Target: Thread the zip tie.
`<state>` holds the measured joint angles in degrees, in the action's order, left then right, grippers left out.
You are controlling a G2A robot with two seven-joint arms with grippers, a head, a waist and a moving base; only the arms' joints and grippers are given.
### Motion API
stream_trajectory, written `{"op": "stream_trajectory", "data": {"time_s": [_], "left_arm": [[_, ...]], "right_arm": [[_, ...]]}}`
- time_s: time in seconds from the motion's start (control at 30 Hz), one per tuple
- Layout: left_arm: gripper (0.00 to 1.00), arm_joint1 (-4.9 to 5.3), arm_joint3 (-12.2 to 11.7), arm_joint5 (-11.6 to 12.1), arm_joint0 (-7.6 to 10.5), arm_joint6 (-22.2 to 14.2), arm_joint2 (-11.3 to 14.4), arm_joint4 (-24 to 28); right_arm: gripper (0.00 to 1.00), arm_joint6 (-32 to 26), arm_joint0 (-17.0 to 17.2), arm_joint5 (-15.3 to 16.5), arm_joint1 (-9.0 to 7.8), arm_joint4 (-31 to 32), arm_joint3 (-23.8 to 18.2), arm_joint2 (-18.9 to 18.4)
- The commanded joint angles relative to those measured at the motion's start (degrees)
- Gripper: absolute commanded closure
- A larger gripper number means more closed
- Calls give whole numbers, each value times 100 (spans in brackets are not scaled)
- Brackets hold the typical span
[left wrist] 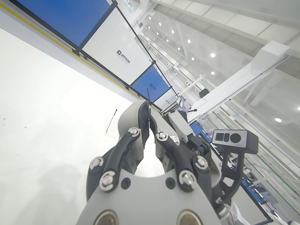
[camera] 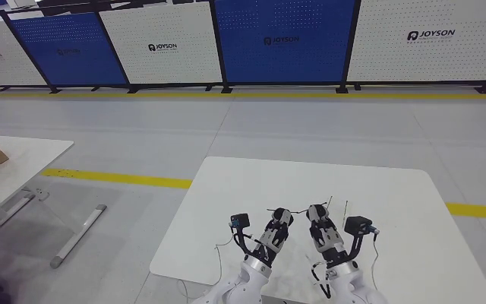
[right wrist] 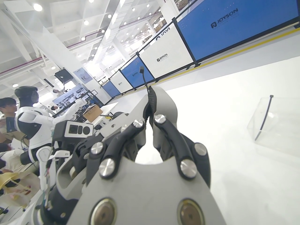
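The left gripper (left wrist: 147, 108) is clamped tight on the black zip tie (left wrist: 148, 94), and the thin tail tip pokes beyond its fingertips. The right gripper (right wrist: 150, 94), just beside it low in the top view, is pinched shut, seemingly on the same tie, below its square head (right wrist: 141, 69). Both ends point up-frame, roughly parallel. The tail likely must swing sideways toward the head.

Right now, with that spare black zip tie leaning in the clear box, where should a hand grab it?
Probably on the upper strap, just below the head of the spare zip tie, coming down from above. It leans steeply with its head up near the rim of the clear box. The box walls would likely block a sideways approach to the lower end.
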<state>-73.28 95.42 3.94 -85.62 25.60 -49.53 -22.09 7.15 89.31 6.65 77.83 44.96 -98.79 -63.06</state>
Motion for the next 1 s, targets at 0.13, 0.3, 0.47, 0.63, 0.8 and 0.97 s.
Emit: {"op": "stream_trajectory", "data": {"time_s": [0.13, 0.3, 0.47, 0.63, 0.8, 0.97], "left_arm": [[100, 0, 0, 0, 0, 0, 0, 0], [100, 0, 0, 0, 0, 0, 0, 0], [100, 0, 0, 0, 0, 0, 0, 0], [100, 0, 0, 0, 0, 0, 0, 0], [100, 0, 0, 0, 0, 0, 0, 0], [100, 0, 0, 0, 0, 0, 0, 0]], "right_arm": [[100, 97, -22, 3, 15, 40, 25, 42], [100, 290, -53, -40, 39, 139, 128, 113], [100, 435, -22, -80, 47, 216, 98, 105], [100, 527, -5, -106, 51, 317, 74, 94], [100, 580, 27, -115, 62, 303, 69, 133], [100, 580, 27, -115, 62, 303, 69, 133]]}}
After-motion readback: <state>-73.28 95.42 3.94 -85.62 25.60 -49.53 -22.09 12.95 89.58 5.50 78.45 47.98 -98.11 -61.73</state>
